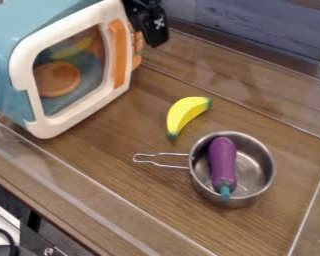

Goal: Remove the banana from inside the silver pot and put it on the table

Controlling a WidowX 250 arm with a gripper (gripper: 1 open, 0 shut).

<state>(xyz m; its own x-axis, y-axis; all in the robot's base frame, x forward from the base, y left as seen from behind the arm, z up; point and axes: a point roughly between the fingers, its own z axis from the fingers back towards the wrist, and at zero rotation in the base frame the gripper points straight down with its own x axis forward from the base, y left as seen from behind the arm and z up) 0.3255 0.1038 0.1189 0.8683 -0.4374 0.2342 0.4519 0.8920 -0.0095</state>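
The bench (116, 215) fills the view, brown wood grain with a clear plastic rim along its edges. On its left stands the teal-and-white toy microwave (63, 60), door shut, something orange showing behind the window. Next in size is the silver pot (256, 185), low and right of centre, its thin wire handle reaching left across the wood. What lies in the pot is not the banana but a purple eggplant (222, 163) with a green stem, stretched across the bowl.

The banana (186, 114) is already out — it rests on the bare bench just up and left of the pot, close to its rim but apart from it. Judged against the task, the removal looks done and the fruit stands where it was meant to go.

Smallest and furthest back is the hand (152, 22), dark, high at the top of the frame beside the microwave's upper right corner, well clear of the pot and banana. It holds nothing; whether its fingers are apart or together I cannot tell, as it is too small and dark.

From the hand, the banana lies down and slightly right, toward the camera. Its long axis runs from upper right to lower left — any further grasp would close across that line.
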